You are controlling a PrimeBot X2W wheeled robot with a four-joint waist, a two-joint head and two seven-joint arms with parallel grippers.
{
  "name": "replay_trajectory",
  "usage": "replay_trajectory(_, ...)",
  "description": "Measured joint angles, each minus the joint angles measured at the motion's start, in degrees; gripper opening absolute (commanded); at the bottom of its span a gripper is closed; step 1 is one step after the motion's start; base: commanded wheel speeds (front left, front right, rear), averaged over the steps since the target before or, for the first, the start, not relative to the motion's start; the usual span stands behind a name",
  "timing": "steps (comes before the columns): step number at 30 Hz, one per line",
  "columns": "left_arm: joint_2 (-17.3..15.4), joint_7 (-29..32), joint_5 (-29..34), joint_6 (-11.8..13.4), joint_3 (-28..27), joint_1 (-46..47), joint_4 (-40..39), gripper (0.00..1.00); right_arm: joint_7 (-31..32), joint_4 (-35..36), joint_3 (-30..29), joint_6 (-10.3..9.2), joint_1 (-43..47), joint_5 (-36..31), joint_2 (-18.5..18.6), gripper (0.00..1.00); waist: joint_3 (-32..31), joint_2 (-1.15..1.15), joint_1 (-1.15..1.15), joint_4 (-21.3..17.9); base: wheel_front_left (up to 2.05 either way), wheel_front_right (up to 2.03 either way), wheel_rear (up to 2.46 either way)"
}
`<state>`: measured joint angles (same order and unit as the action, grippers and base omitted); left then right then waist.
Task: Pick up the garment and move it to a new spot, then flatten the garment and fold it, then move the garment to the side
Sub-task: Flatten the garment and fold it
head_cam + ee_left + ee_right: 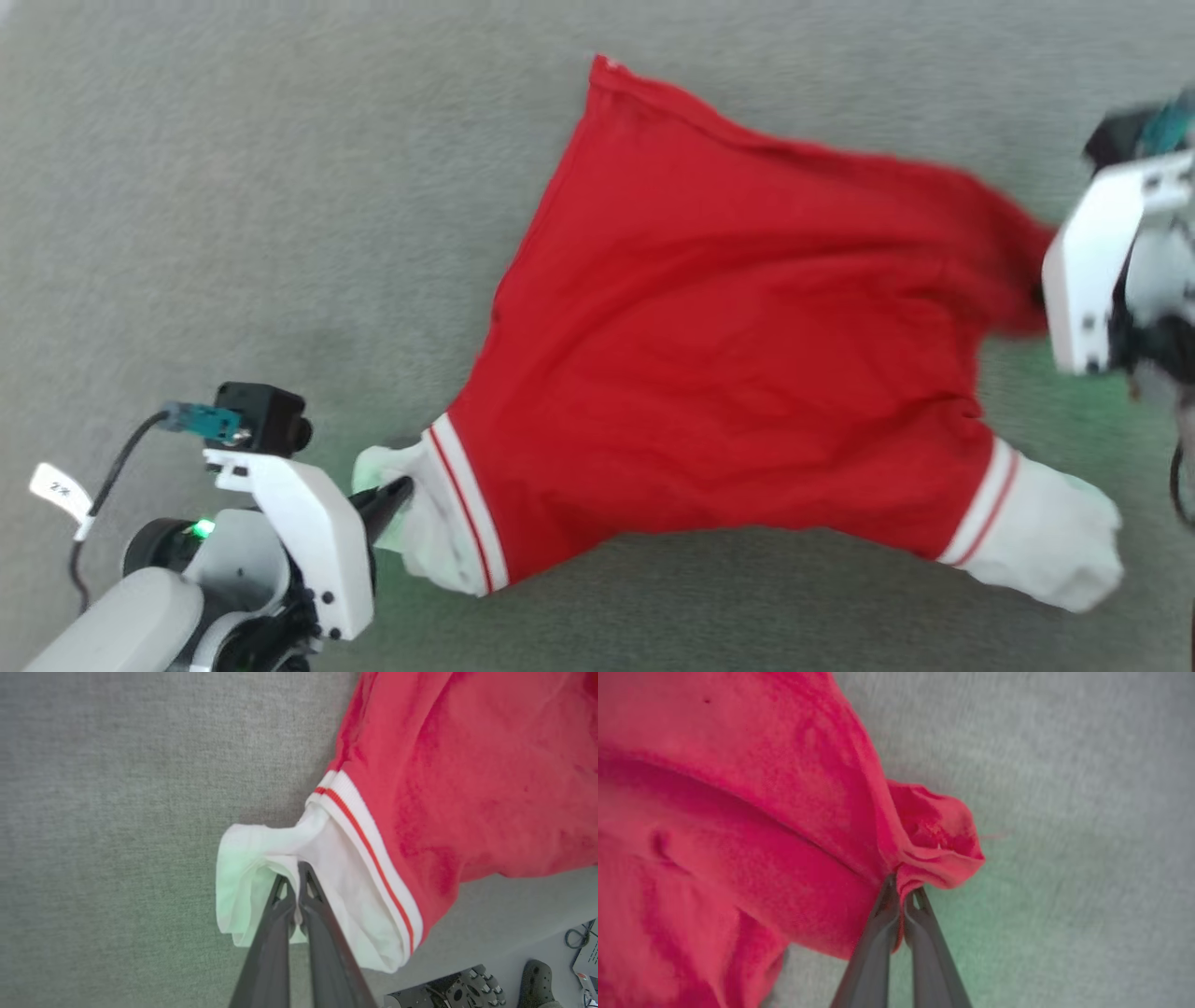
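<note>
The garment [728, 373] is a red T-shirt with white sleeves and striped seams, spread across the grey carpet with its plain red side up. My left gripper [397, 493] is shut on the white left sleeve [261, 858], and in the left wrist view its fingers [322, 933] pinch the sleeve's fabric. My right gripper is shut on a bunched red corner [938, 844] of the garment at the far right of the head view [1032, 280]; its fingertips [901, 896] clamp the cloth, which lifts into folds. The other white sleeve [1046, 532] lies free at the lower right.
Grey carpet [233, 187] surrounds the garment with open room to the left and at the top. In the left wrist view's lower right corner a pair of dark clogs [537, 984] and a cable sit on a paler floor.
</note>
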<state>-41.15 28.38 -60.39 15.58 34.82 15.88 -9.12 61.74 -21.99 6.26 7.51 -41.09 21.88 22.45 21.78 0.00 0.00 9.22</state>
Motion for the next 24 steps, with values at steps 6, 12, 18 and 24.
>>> replay_trajectory(6, -1.38, -0.43, -0.65, 0.57, -1.12, -1.80, -0.53, 0.00, 5.26, 14.17, -1.69, 0.00, 14.46, 5.19, 0.87, 0.00, -2.38, 0.00, 0.00, -3.59, 0.00, 0.00, 0.00)
replay_trajectory(12, -2.30, -0.76, -0.70, 0.88, -1.70, -2.29, -1.09, 0.00, 8.33, 26.53, -6.97, 0.00, 29.60, 6.28, -2.32, 0.00, -3.51, 0.00, 0.00, -5.62, 0.00, 0.00, 0.00)
replay_trajectory(18, -2.03, -1.18, -0.70, 0.46, -1.87, -2.04, -0.86, 0.00, 2.91, 28.27, -10.46, 0.00, 35.67, 3.15, -7.42, 0.26, -3.12, 0.00, 0.00, -5.78, 0.00, 0.00, 0.00)
replay_trajectory(24, -1.56, -1.68, -1.03, -0.31, -2.00, -1.72, 0.15, 0.00, -3.75, 25.05, -9.81, 0.16, 35.90, 1.32, -9.36, 1.00, -3.08, 0.01, 0.00, -5.83, 0.00, 0.00, 0.00)
